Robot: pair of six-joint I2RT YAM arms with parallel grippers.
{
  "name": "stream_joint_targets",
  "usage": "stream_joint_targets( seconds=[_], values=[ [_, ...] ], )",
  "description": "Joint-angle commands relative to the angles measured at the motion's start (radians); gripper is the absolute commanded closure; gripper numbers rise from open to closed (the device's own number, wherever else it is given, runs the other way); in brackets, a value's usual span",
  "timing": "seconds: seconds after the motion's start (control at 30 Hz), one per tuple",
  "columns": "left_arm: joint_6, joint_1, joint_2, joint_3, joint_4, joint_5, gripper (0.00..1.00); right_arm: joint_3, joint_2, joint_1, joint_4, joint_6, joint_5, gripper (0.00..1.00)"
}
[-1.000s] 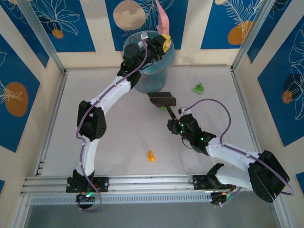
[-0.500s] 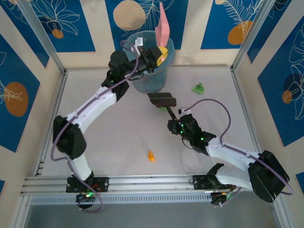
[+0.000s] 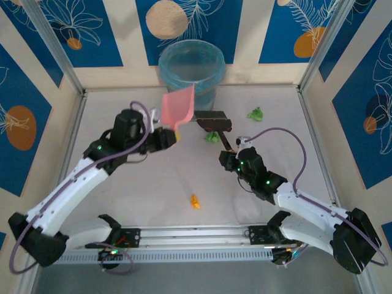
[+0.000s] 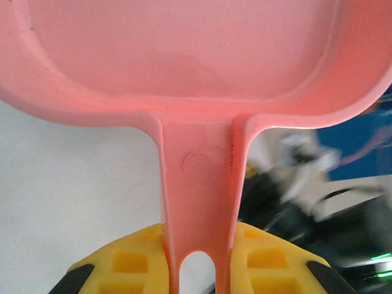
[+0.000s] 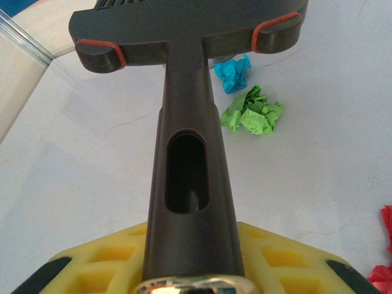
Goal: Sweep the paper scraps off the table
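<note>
Clamping the pink dustpan (image 3: 178,109) by its handle, left jaws hold it at far-centre bench (image 3: 153,196); right jaws grip the dark brush (image 3: 211,120), green and cyan paper scraps (image 3: 212,137) just beside its head, an orange one nearer.

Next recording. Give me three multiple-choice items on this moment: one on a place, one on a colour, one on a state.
1. The orange scrap lies: A) in the dustpan; B) on the table near the front rail; C) under the brush.
2. The dustpan is: A) grey; B) green; C) pink.
3. The right pincer is: A) shut on the brush handle; B) open; C) shut on a scrap.
Key: B, bare table surrounds it; C, pink in both views; A, its yellow pads clamp the handle.
</note>
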Motion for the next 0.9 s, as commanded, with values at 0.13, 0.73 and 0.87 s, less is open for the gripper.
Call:
stream_joint_targets(
  seconds=[0.13,0.73,0.87],
  values=[
    [0.141,-0.05,-0.178,-0.199,-0.38,-0.259,1.0,0.01,-0.028,-0.012,-0.02,0.058,0.035,1.0],
    [0.069,-0.316,0.131,-0.424,-0.147,-0.426,1.0,0.013,-0.014,-0.013,-0.002,0.057,-0.006,1.0],
    [0.114,-0.315,0.188,-0.428,-0.118,-0.474,1.0,0.039,0.025,-0.01,-0.02,0.052,0.003,1.0]
  ],
)
